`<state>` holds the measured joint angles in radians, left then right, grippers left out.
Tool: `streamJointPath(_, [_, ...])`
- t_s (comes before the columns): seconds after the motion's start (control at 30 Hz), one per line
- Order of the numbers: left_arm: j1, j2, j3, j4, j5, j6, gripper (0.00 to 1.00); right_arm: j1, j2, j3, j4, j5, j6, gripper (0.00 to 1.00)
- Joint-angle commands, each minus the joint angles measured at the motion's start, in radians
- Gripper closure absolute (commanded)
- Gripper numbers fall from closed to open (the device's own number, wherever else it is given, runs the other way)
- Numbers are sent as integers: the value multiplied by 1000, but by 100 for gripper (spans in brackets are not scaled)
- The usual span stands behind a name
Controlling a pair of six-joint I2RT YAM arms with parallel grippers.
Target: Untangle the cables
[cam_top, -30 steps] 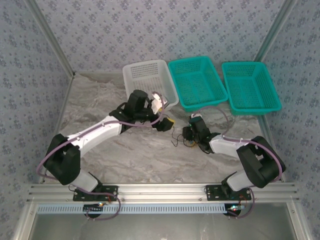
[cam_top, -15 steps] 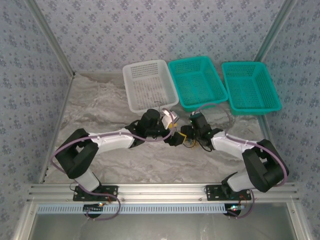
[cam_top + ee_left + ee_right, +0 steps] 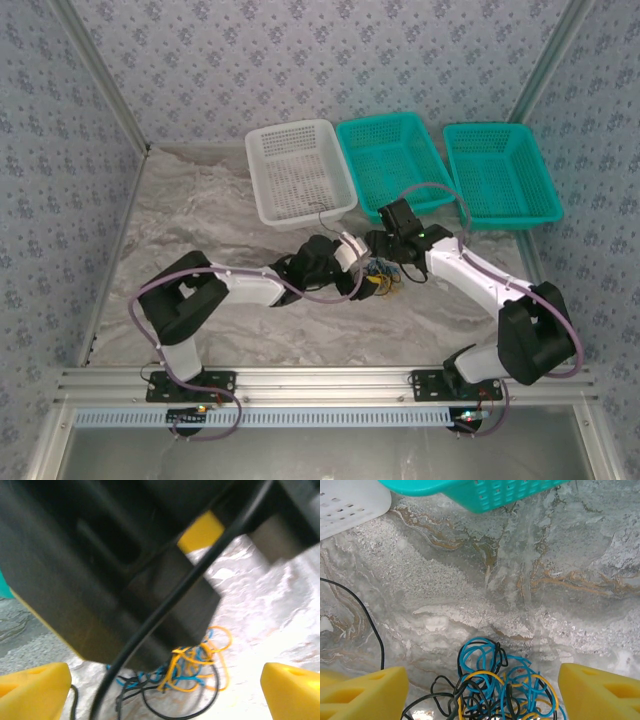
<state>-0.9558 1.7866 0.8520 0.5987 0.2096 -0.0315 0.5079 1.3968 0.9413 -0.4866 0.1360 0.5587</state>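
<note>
Cables [image 3: 497, 685] knotted on marbled tabletop [image 3: 530, 580]

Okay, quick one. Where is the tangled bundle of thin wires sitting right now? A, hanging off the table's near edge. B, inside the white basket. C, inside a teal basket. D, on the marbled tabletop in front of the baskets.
D: the cables lie on the table, just short of the white basket and the nearest teal basket.
</note>
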Motion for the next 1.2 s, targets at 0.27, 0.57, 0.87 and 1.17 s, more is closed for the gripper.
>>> streamJointPath(0.27, [26, 49, 48, 88, -15, 87, 45, -14, -8, 19, -71, -16, 27, 19])
streamJointPath(0.57, [48, 30, 46, 90, -14, 80, 88, -22, -34, -11, -81, 13, 28, 19])
streamJointPath(0.87, [65, -180, 3, -29, -121, -46, 100, -31, -35, -101, 18, -72, -93, 17])
streamJointPath(1.17, [171, -200, 212, -367, -128, -449, 100, 37, -70, -170, 105, -217, -268, 3])
